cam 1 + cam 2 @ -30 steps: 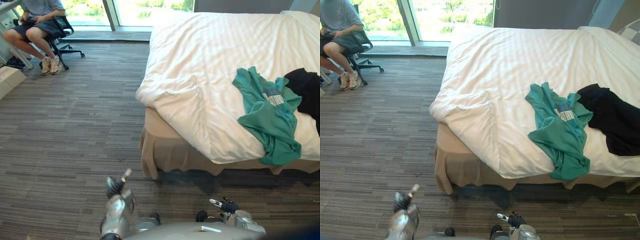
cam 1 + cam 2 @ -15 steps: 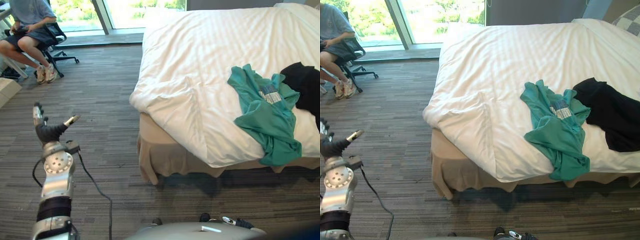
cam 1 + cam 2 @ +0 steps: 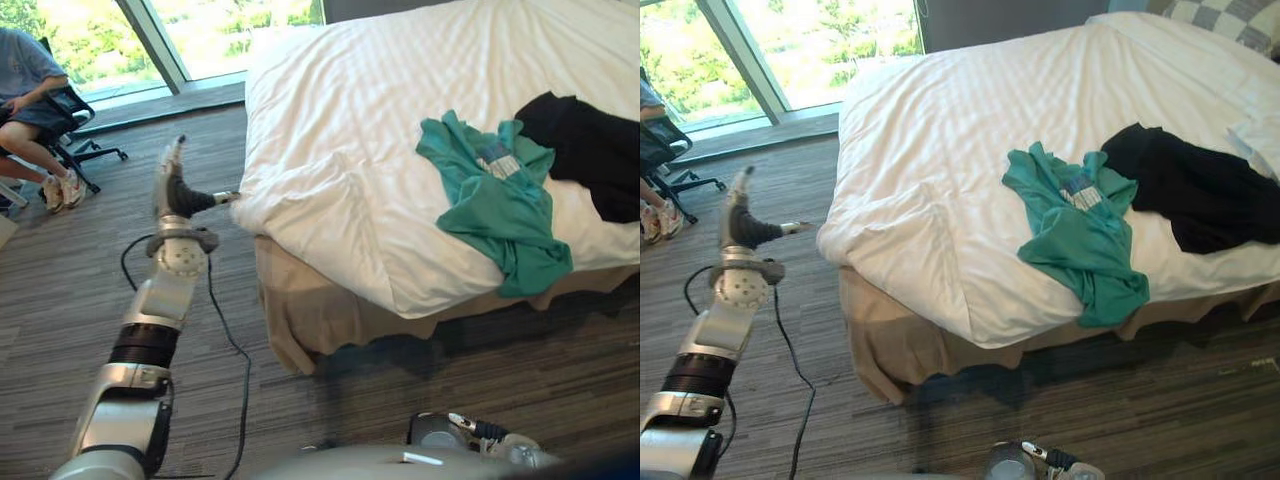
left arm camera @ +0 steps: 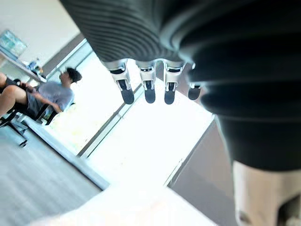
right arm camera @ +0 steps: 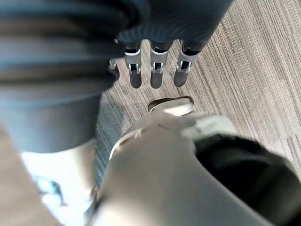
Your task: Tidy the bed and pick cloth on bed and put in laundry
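Observation:
A teal shirt (image 3: pixel 493 200) lies crumpled near the bed's near edge, and a black garment (image 3: pixel 590 150) lies just right of it on the white duvet (image 3: pixel 380 120). My left hand (image 3: pixel 176 192) is raised beside the bed's left corner, fingers straight and open, its thumb almost at the duvet's edge, holding nothing. In the left wrist view its fingers (image 4: pixel 146 84) point toward the window. My right hand (image 3: pixel 478 430) hangs low at the bottom of the eye views over the carpet, with its fingers (image 5: pixel 155 70) relaxed and empty.
A tan bed skirt (image 3: pixel 330 320) hangs below the duvet. A person sits on an office chair (image 3: pixel 60 120) at the far left by the window (image 3: pixel 820 40). Striped grey carpet (image 3: pixel 60 300) lies open left of the bed. A checked pillow (image 3: pixel 1210 15) is at the head.
My left arm has swung up from the floor and rightward to the bed's left corner. The camera has shifted, bringing the bed closer. The clothes have not moved.

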You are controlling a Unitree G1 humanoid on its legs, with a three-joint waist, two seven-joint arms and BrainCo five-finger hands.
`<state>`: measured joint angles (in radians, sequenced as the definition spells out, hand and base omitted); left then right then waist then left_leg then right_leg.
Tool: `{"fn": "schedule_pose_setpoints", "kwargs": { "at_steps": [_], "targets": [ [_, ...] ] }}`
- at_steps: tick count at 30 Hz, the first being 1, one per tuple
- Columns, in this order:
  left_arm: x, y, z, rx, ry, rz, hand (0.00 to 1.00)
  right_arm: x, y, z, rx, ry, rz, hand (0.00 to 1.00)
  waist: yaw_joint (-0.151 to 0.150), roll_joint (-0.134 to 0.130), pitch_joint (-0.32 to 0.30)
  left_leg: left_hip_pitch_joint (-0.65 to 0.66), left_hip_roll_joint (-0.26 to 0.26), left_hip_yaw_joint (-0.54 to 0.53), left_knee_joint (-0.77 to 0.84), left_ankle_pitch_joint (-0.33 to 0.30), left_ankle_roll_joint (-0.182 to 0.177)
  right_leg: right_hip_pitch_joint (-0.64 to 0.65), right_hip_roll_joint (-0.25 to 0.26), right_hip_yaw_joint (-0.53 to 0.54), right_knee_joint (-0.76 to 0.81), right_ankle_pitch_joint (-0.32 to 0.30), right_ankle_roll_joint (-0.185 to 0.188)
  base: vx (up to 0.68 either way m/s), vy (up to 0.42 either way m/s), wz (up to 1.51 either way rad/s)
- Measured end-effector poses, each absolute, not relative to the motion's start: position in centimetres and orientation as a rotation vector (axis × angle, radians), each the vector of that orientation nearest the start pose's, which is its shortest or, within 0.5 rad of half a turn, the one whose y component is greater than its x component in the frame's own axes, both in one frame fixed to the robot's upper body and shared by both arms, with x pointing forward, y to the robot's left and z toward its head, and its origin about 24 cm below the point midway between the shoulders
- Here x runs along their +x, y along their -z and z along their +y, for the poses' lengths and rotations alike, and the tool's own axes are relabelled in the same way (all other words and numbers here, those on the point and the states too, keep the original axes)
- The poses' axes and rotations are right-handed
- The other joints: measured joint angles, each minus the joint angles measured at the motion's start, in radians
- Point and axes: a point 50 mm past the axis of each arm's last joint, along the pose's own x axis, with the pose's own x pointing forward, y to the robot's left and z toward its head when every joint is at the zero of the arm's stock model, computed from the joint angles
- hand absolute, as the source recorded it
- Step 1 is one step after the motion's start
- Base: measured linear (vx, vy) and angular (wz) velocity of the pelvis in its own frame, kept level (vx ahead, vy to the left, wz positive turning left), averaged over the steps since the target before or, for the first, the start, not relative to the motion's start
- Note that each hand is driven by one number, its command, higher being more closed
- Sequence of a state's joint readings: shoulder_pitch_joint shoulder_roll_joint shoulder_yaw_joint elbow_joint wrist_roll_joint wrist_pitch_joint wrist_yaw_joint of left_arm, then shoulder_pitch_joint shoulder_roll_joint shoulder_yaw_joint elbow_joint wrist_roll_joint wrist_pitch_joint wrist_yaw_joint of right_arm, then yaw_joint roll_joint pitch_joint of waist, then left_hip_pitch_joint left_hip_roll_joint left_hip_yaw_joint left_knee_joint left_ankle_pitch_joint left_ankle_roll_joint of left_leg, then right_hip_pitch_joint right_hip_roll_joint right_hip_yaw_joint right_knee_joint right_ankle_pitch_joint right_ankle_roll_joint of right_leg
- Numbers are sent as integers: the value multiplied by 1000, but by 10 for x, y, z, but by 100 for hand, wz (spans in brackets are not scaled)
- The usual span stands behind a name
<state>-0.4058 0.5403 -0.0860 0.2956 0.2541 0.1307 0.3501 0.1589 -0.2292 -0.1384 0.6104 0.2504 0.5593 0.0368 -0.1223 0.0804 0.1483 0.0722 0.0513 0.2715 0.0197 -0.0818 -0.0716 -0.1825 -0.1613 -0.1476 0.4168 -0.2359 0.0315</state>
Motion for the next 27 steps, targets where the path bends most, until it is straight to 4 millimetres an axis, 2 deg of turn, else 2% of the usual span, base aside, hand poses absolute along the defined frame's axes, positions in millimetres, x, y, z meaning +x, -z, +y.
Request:
{"fn": "schedule_pose_setpoints", "kwargs": {
  "at_steps": [3,6,8,10,13,16,17,21,23,25,27],
  "targets": [
    [332,-120,240,813,-374,-98,0,117,117,-259,145,303,1215,0,-7,6,15,-17,-14,27,-4,5,-2,-57,-17,31,55,-14,0,-61,-28,-21],
    [344,-136,228,871,-378,-111,0,144,96,-274,134,324,1120,0,-17,13,33,-23,-32,73,-15,13,-4,-113,-36,58,111,-25,-6,6,-2,-23],
    [350,-147,221,881,-383,-119,0,160,83,-275,138,309,1060,0,-26,12,39,-28,-36,111,-8,13,-6,-131,-40,75,128,-31,-7,45,8,-16],
    [360,-166,208,876,-391,-152,0,180,65,-276,140,283,974,0,-29,11,56,-67,-36,180,29,13,-7,-165,-52,85,145,-30,-6,35,23,-1],
    [366,-187,200,851,-428,-191,0,197,52,-271,153,257,896,0,-25,-4,93,-125,-25,232,86,3,-12,-218,-52,107,154,-21,-3,-13,-9,-3],
    [368,-201,204,826,-529,-186,0,209,42,-262,196,230,753,0,-29,0,156,-253,32,284,211,-50,-1,-302,-30,112,153,2,-9,-27,-45,-5],
    [368,-203,206,813,-548,-171,0,208,42,-259,199,236,714,0,-29,-4,193,-274,50,296,252,-62,-1,-311,-23,119,156,6,-10,-6,-20,-13],
    [369,-212,213,769,-606,-143,0,198,45,-256,194,261,638,0,-43,-18,252,-370,95,324,389,-94,5,-382,-14,143,197,7,-9,-20,-7,-6],
    [372,-229,212,755,-635,-164,0,196,45,-253,205,256,581,0,-49,-25,281,-446,135,323,484,-111,13,-427,-5,144,222,7,-9,-47,-16,6],
    [374,-249,213,763,-679,-200,0,200,42,-242,251,231,509,0,-49,-36,309,-519,191,319,571,-146,21,-476,28,146,243,9,-13,-71,-19,-8],
    [373,-267,211,787,-719,-249,0,204,42,-231,293,197,460,0,-51,-45,320,-588,220,308,613,-175,31,-536,49,146,262,12,-17,-107,-13,-4]
  ]
}}
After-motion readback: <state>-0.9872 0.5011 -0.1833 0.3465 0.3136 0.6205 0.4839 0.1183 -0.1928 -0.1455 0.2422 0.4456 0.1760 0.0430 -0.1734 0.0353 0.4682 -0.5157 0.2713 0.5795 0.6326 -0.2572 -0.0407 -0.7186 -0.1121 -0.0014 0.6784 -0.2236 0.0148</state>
